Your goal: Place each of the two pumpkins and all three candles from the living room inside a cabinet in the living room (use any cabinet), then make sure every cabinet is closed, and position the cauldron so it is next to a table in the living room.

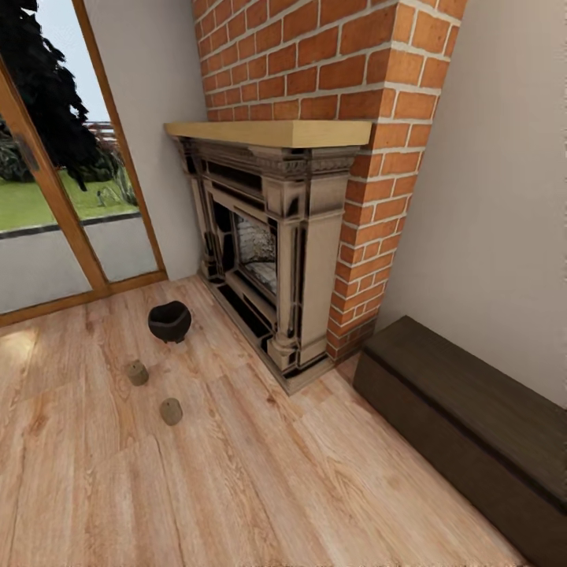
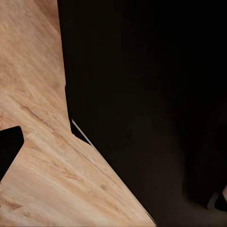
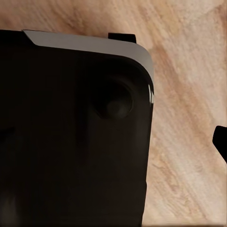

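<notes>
Jaws on both of our arms are hiding from us, so we cannot tell if they are apart or together; the wrist cameras are showing dark robot parts over the wooden floor (image 2: pixel 42 179). Looking from left to right, we are seeing the glass door (image 1: pixel 47 220), then the black cauldron (image 1: pixel 169 320) sitting on the floor. Just in front of it, two candles (image 1: pixel 138 372) (image 1: pixel 171 411) are standing apart from each other. Next comes the brick fireplace (image 1: pixel 276 260), then the long dark cabinet (image 1: pixel 465 425), looking shut. We are guessing the candles are light and hard, so we should pinch their round sides. The cauldron looks heavy; its rim seems best to grab.
</notes>
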